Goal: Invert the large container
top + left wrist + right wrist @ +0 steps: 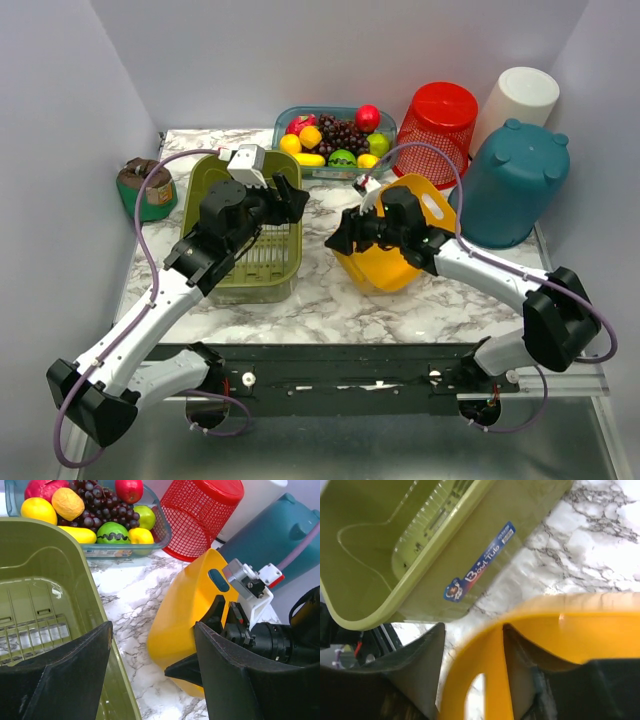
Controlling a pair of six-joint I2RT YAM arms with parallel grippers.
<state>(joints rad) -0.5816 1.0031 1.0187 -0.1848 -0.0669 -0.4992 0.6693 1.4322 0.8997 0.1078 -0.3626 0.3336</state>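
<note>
The olive-green tub (215,180), the larger of the two tubs in front of me, stands upright with its mouth up. My left gripper (290,195) is open well above its right wall. In the left wrist view (152,630) neither finger is inside the tub (55,540). The yellow tub (385,270) is tipped up on its side on the marble. My right gripper (340,240) is open astride its rim beside a handle slot. In the right wrist view (472,630) one finger lies inside the yellow wall (560,612), and the other stands clear of it.
A clear tray of fruit (285,118) sits at the back. A red mesh basket (440,115), a white bin (520,95) and a teal bin (510,180) stand upside down at the back right. A small green and brown pot (145,190) is at the left edge.
</note>
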